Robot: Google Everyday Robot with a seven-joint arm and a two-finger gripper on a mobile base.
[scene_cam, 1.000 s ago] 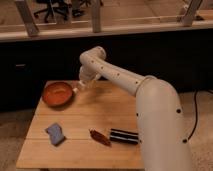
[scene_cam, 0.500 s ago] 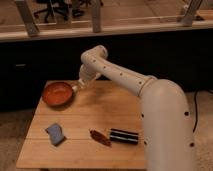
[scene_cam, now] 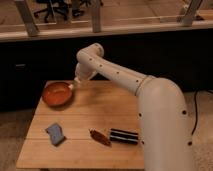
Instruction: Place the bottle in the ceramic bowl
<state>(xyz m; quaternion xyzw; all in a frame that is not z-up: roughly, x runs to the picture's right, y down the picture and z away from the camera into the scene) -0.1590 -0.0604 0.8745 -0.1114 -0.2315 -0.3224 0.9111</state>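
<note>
The ceramic bowl is round, shallow and orange-red, and sits on the wooden table at its back left. My gripper hangs down from the white arm just off the bowl's right rim. A small whitish shape at the gripper's tip, over the bowl's right edge, looks like the bottle; I cannot tell how it is held.
A blue-grey cloth-like thing lies at the front left. A dark reddish-brown oblong thing and a black oblong thing lie at the front middle. The arm's thick white body covers the table's right side.
The gripper has shifted slightly left, closer to the bowl's right rim, and the wrist has risen a little. The things on the table have not moved.
</note>
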